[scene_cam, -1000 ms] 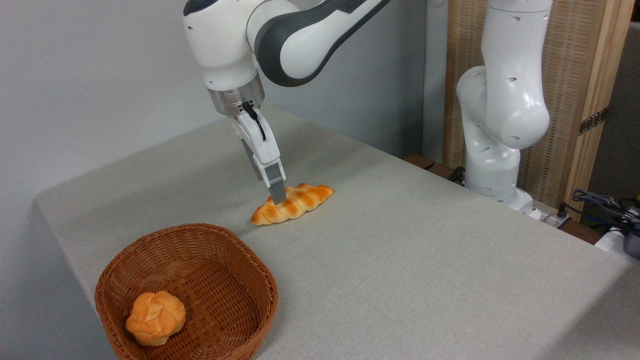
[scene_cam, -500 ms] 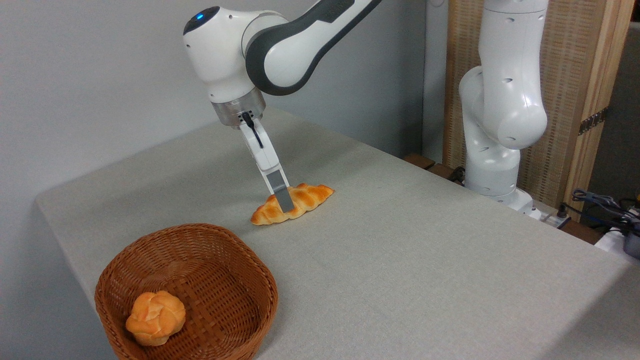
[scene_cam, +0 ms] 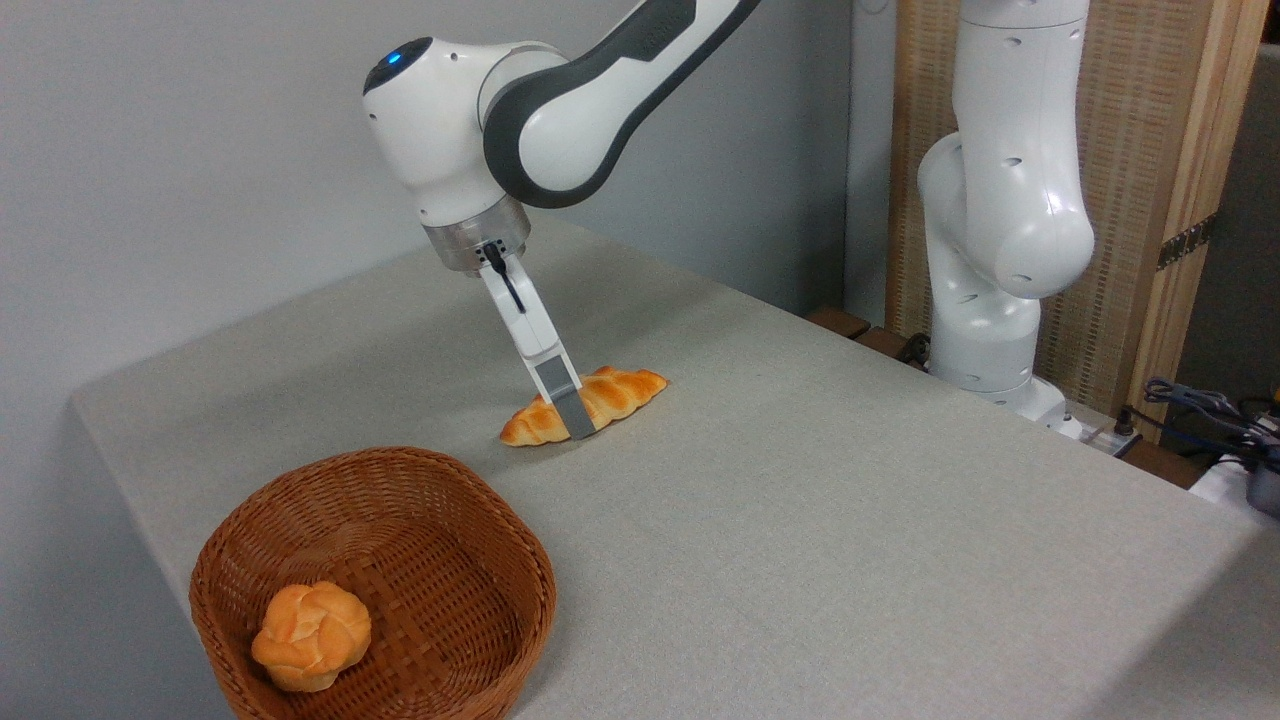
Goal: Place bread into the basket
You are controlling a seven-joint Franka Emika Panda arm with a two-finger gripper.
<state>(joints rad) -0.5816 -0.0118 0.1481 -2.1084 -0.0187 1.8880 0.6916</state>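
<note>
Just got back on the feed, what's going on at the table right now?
The gripper is down at the braided bread, one finger crossing its near side around mid-length. The loaf lies on the table, not lifted; whether the jaws have closed is unclear. The basket sits at the front left, holding only a small round roll.

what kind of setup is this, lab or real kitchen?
Probably a lab. A Franka arm is mounted beside a bare grey table, loose cables lie at the right, and the only props are a bread, a basket and a roll.
</note>
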